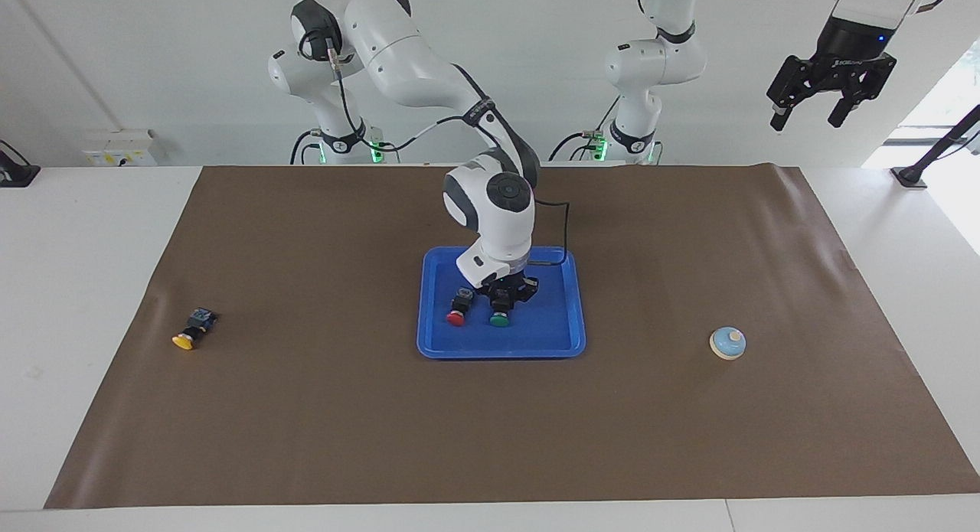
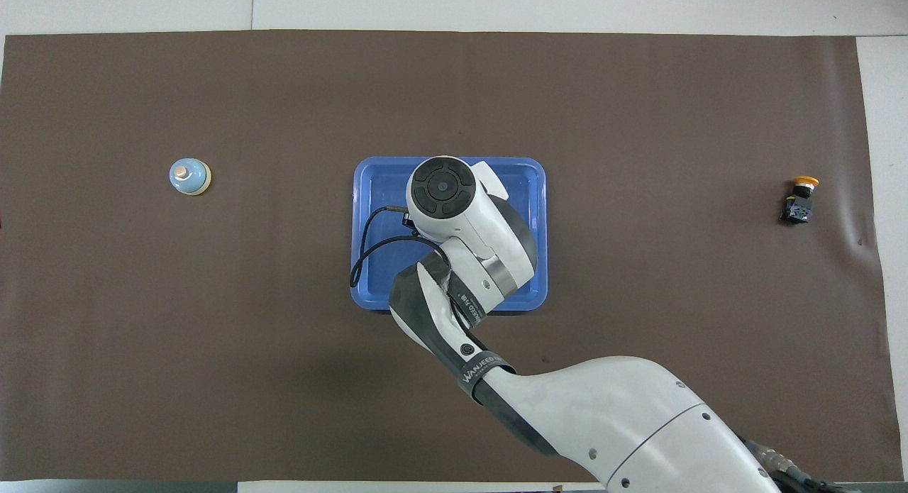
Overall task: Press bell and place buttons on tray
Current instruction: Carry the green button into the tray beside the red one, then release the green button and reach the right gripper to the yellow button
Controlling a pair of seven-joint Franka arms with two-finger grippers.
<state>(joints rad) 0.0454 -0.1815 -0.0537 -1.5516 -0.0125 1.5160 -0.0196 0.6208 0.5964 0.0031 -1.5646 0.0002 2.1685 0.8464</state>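
In the facing view the right gripper [image 1: 501, 301] is down inside the blue tray [image 1: 563, 341], right on the black body of the green button [image 1: 499, 318], which rests on the tray floor with its cap turned away from the robots. The fingers look closed about that body, though whether they grip it firmly or are starting to let go I cannot tell. The low wrist suggests the button is being set down, not carried. The red button [image 1: 457, 316] lies just beside the green one in the tray, toward the right arm's end. The yellow button [image 1: 184, 341] lies on the brown mat [image 1: 321, 425], well apart from the tray toward the right arm's end. The bell [image 1: 727, 343] stands upright on the mat well apart from the tray toward the left arm's end. The left gripper [image 1: 808, 117] waits high in the air with its fingers spread and empty.

In the overhead view the right arm's wrist covers the middle of the tray [image 2: 369, 294], hiding the gripper and both buttons in it. The bell [image 2: 189, 176] and the yellow button [image 2: 800, 198] show clearly, well apart from the tray at either end of the mat [image 2: 213, 372]. The left gripper is out of sight.
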